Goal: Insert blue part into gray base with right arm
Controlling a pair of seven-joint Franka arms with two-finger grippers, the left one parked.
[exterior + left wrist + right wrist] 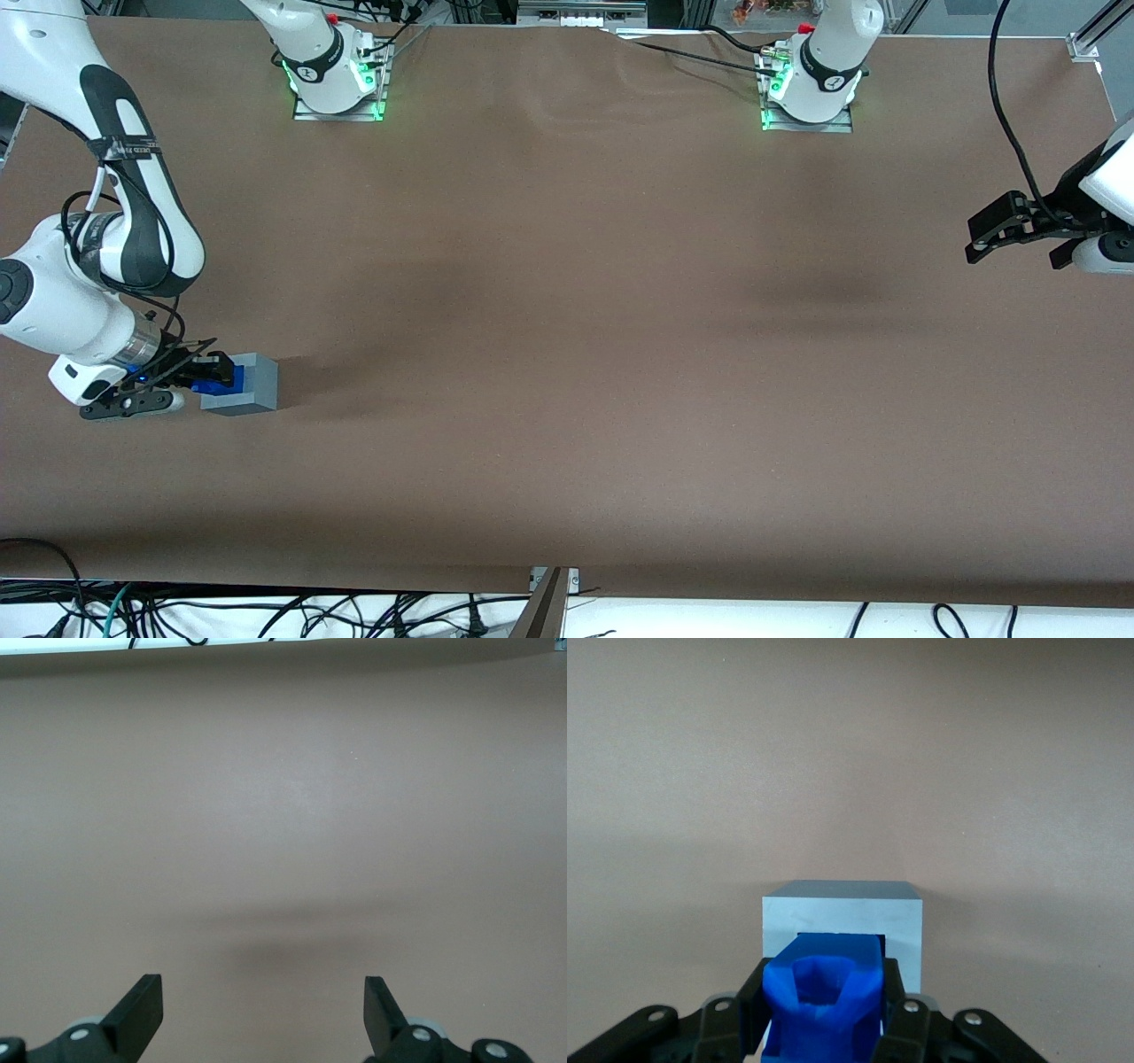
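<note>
The black two-finger end effector (215,373) clamps the small bright-blue plastic block (211,384) at the light-gray plastic cube (245,385), toward the working arm's end of the brown matte surface (620,354). Only the right wrist view shows the block's (822,997) far end at the cube's (843,912) square recess; the front view shows them merely touching.

No readable text, label, brand or number for you anywhere, a black band on the right arm (133,149) carries small pale lettering too fine to read, gripper (205,372) unmarked, closed on the blue part (213,384)
</note>
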